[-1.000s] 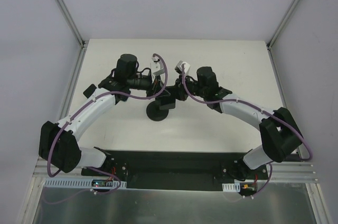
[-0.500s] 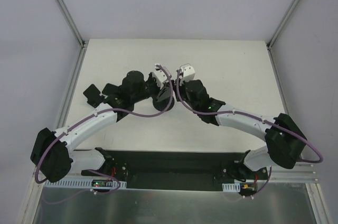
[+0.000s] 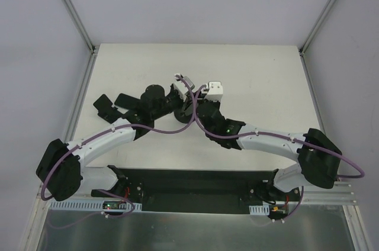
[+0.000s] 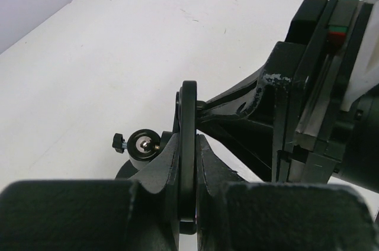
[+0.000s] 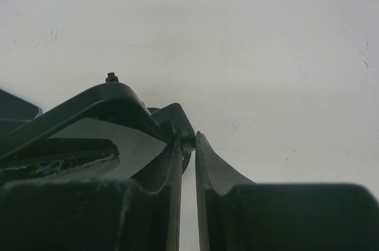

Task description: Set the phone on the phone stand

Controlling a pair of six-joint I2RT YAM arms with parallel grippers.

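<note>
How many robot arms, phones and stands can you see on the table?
arms: 2 (left arm, right arm)
phone: 1
stand: 1
total: 4

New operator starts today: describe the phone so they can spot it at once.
Start at the white table and go to its left edge. There, beside the left arm, lies the phone, a flat black slab. Unlike the stand mid-table, it has no stem and nothing grips it.
</note>
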